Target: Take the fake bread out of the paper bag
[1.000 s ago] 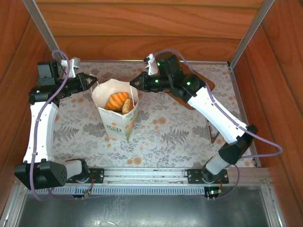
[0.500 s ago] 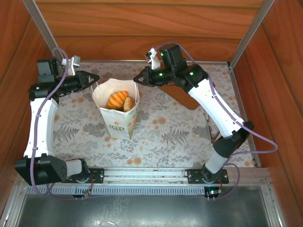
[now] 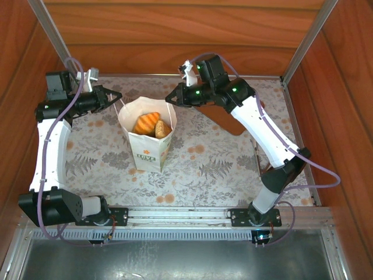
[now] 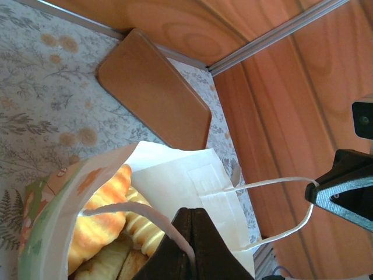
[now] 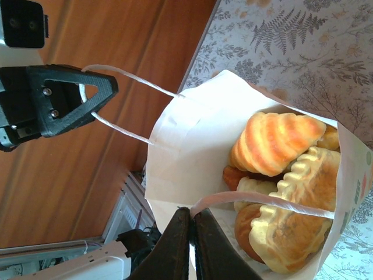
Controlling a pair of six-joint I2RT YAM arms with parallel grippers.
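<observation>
left gripper (image 3: 115,95) pinched tight on left handle (image 4: 145,211) | right gripper (image 3: 170,97) pinched tight on right handle (image 5: 262,198) | paper bag (image 3: 145,153) upright between the 2, mouth open | fake bread (image 3: 147,123) inside

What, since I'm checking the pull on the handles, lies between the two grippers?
The paper bag, standing open with the fake bread inside, in the top view; left gripper and right gripper each shut on a string handle.

Walls of the paper bag (image 5: 192,134) hide the lower fake bread (image 5: 274,143).
</observation>
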